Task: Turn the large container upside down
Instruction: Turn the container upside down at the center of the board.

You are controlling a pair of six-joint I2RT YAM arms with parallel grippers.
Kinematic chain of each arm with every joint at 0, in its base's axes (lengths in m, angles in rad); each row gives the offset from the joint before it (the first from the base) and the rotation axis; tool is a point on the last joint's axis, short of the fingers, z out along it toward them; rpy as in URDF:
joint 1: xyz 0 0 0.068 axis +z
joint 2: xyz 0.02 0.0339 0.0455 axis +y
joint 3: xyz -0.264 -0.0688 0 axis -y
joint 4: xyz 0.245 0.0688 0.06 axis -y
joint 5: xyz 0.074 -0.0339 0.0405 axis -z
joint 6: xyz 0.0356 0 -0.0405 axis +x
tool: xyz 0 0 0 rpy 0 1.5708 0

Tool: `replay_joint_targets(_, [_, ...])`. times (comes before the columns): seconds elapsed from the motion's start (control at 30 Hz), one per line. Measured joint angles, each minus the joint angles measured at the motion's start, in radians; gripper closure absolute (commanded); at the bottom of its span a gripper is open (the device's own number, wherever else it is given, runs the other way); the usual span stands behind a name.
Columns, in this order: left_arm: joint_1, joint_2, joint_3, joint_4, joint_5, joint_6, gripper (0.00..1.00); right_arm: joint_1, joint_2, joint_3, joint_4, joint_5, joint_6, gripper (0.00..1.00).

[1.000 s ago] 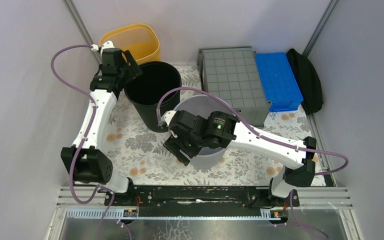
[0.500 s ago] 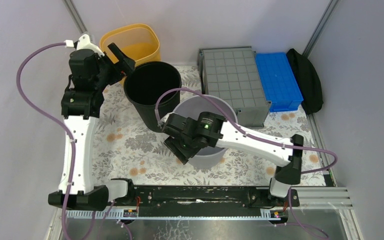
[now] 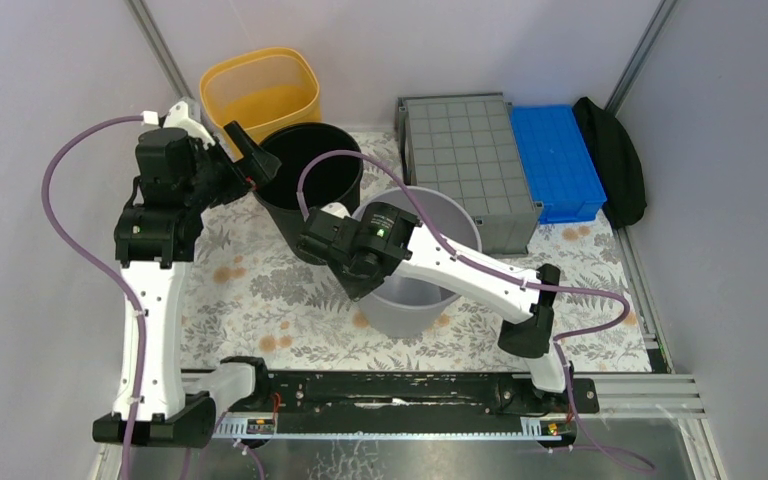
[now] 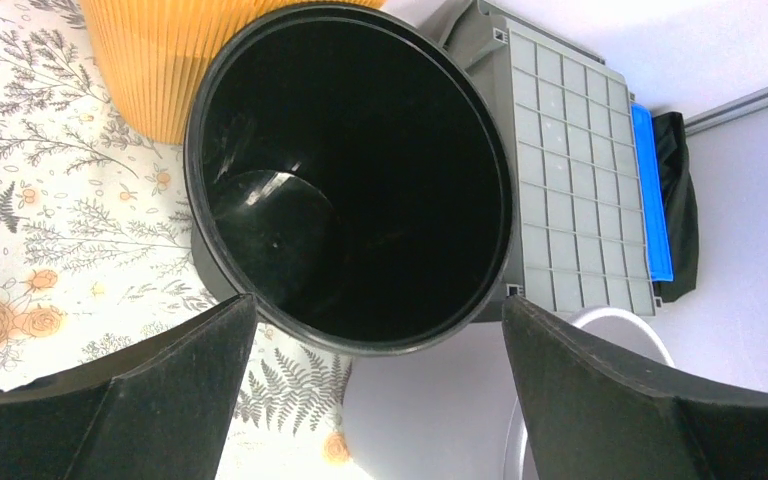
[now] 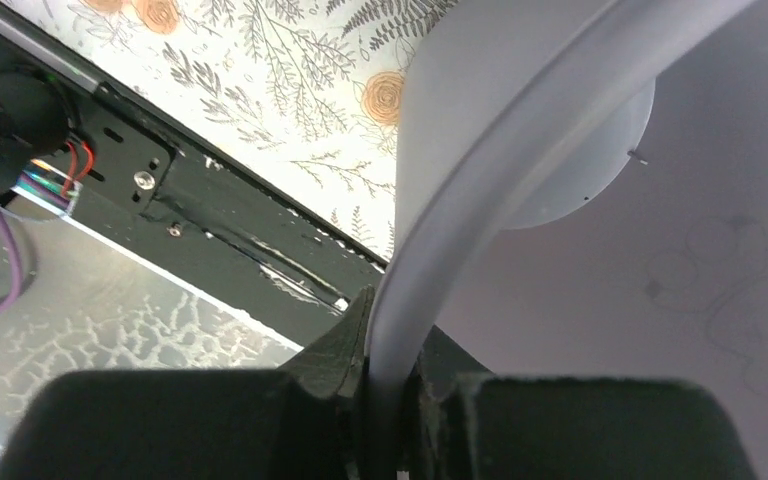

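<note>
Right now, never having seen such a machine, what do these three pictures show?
A left arm and a right arm, both white robots, are bolted side by side. The wide picture looks down from above; the other two come from cameras on each wrist. On the flowered cloth stand a yellow bin, a black bucket, a light-grey bucket, a grey crate with its gridded underside up, and a blue tray. The left fingers are open near the black bucket; the right fingers pinch the light-grey bucket's rim.
</note>
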Motion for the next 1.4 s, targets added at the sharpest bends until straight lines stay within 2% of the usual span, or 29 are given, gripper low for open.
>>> replay_joint_targets(0.27, [0.000,-0.057,-0.006,-0.014,0.055,0.004,0.00,-0.017,-0.031,-0.018,0.032,-0.024,0.069,1.00])
replay_joint_targets(0.53, [0.000,-0.080,-0.006,-0.029,0.082,0.008,0.00,-0.037,-0.250,-0.161,0.193,-0.112,0.163,1.00])
replay_joint_targets(0.67, [0.000,-0.103,-0.008,-0.033,0.082,0.006,0.00,-0.047,-0.432,-0.313,0.350,-0.151,0.207,1.00])
replay_joint_targets(0.97, [0.000,-0.100,0.016,-0.055,0.080,0.002,0.00,-0.151,-0.879,-0.858,0.784,-0.237,0.341,1.00])
replay_joint_targets(1.17, [0.000,-0.078,0.083,-0.067,0.082,-0.012,0.00,-0.195,-0.981,-1.041,1.003,-0.305,0.417,1.00])
replay_joint_targets(1.4, [0.000,-0.082,0.090,-0.066,0.106,-0.051,0.00,-0.264,-1.031,-1.212,1.231,-0.396,0.533,1.00])
